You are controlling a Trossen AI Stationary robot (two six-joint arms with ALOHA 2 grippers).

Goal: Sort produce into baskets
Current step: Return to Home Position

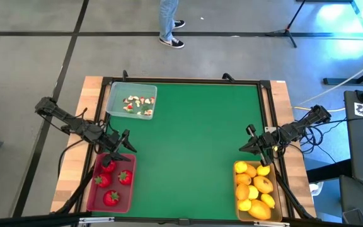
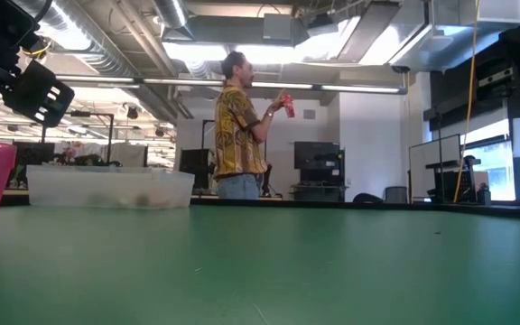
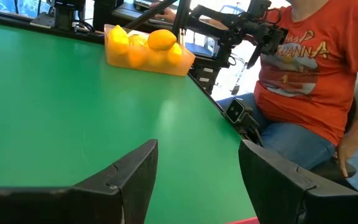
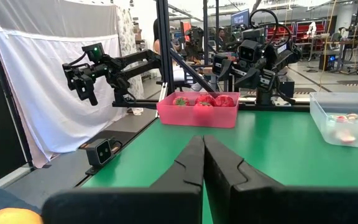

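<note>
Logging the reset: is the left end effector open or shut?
Open: the left end effector shows its fingers well apart.

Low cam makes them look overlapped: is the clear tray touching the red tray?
Apart. The high view shows a stretch of bare green mat between the clear tray and the red tray.

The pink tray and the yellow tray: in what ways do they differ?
The pink tray holds four red fruits, with bare floor showing; the yellow tray is heaped with lemons and larger orange fruits. The pink tray lies on the left side of the table, the yellow tray on its right. Both are shallow rectangles at the same table edge.
</note>
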